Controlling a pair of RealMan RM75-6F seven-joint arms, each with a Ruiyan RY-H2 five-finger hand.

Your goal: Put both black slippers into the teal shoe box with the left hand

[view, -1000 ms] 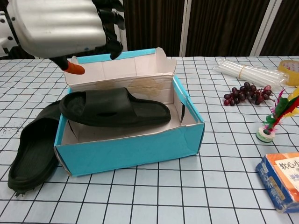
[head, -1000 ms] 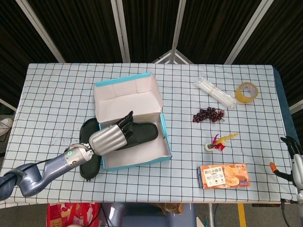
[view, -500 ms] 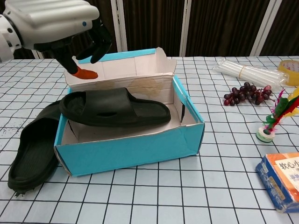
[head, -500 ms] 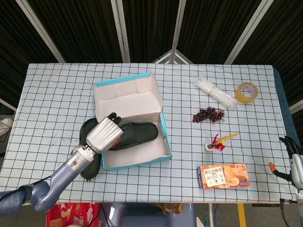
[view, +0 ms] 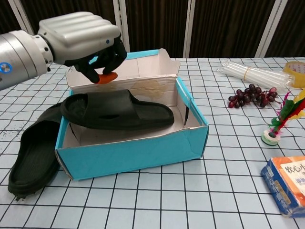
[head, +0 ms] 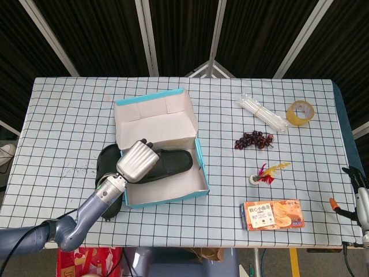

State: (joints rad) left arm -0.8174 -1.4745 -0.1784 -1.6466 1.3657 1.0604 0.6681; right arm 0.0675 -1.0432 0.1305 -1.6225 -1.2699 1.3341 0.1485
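Note:
The teal shoe box (head: 168,198) (view: 133,155) stands open, left of the table's middle. One black slipper (head: 172,164) (view: 119,112) lies slanted in it, its toe end propped on the left wall. The other slipper (head: 105,162) (view: 31,157) lies on the table against the box's left side. My left hand (head: 138,161) (view: 81,38) hovers over the propped toe end. Its fingers are curled in, it holds nothing, and a gap shows above the slipper. My right hand (head: 357,193) sits at the right table edge, fingers apart and empty.
Right of the box lie a bundle of clear tubes (head: 262,112), a tape roll (head: 301,112), dark grapes (head: 253,140) (view: 250,95), a feather shuttlecock (head: 266,173) (view: 281,119) and a snack box (head: 272,213) (view: 288,183).
My left hand has swung lower and right, over the slipper's toe end, and its fingers have curled in. The slippers and the box stay where they were.

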